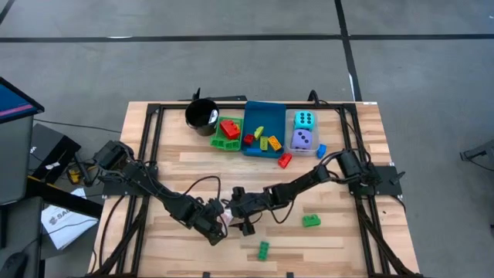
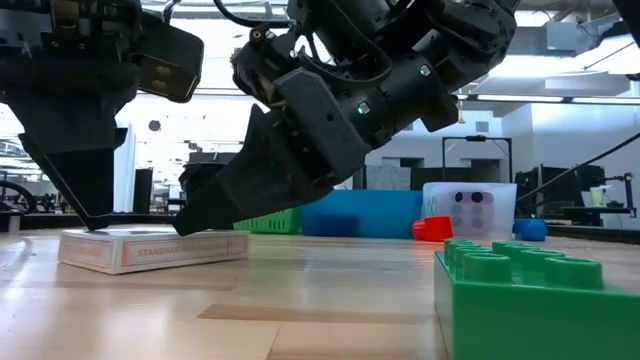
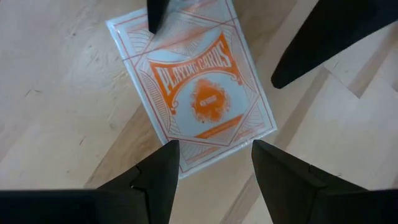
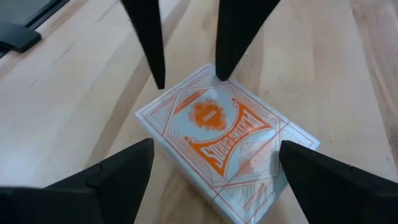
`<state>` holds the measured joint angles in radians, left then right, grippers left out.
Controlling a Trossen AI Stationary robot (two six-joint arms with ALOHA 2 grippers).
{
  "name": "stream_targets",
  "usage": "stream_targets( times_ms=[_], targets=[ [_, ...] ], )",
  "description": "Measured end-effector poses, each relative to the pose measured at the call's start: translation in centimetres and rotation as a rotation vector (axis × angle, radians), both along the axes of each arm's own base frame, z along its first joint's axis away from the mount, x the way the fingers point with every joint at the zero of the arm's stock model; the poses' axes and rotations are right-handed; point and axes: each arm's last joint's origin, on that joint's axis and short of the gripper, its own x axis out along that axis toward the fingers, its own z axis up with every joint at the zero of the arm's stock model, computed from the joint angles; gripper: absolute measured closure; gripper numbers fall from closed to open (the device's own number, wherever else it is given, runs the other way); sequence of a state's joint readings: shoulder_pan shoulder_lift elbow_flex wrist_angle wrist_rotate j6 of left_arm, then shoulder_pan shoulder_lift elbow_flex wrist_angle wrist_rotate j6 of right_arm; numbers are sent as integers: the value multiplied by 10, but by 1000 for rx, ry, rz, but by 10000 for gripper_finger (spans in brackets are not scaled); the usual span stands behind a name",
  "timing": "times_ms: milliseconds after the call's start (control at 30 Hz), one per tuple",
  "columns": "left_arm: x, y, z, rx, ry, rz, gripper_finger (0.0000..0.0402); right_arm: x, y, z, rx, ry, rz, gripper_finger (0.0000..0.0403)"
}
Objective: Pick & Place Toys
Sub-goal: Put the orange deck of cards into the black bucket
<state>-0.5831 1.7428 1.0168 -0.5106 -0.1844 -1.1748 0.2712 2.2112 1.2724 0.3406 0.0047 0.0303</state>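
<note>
A white card pack with orange print (image 3: 199,87) lies flat on the table near the front middle; it also shows in the right wrist view (image 4: 217,137) and the low view (image 2: 150,250). My left gripper (image 3: 214,149) is open, its fingers pointing down at the pack's left end. My right gripper (image 4: 214,149) is open wide, its fingers astride the pack's right end. In the high view the left gripper (image 1: 218,229) and the right gripper (image 1: 241,215) face each other over the pack. The cyan die (image 1: 304,120) and the purple die (image 1: 302,139) sit in the clear tray. My left gripper has one fingertip (image 2: 95,225) down at the top edge of the pack's left end (image 2: 80,240), coming from above; I cannot tell whether it touches. My right gripper slants down over the pack's right end (image 2: 225,243), its fingers (image 4: 118,174) astride it; I cannot tell whether they touch.
A black cup (image 1: 202,116), a green tray (image 1: 218,144) and a blue tray (image 1: 262,108) with bricks stand at the back. A red brick (image 1: 285,160) and a blue brick (image 1: 321,150) lie before them. Two green bricks (image 1: 311,221) (image 1: 263,249) lie near the front.
</note>
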Motion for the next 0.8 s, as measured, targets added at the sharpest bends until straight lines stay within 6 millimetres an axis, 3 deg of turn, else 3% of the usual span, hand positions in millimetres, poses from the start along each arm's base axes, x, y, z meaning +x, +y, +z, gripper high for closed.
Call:
stream_targets(
  times_ms=[367, 800],
  targets=[
    [-6, 2, -1, 62, 50, -75, 207, -2, 3, 1, -1, 7, 8, 60],
    [-14, 9, -10, 120, 74, -53, 207, -15, 43, 2, 82, 32, 36, 60]
  ],
)
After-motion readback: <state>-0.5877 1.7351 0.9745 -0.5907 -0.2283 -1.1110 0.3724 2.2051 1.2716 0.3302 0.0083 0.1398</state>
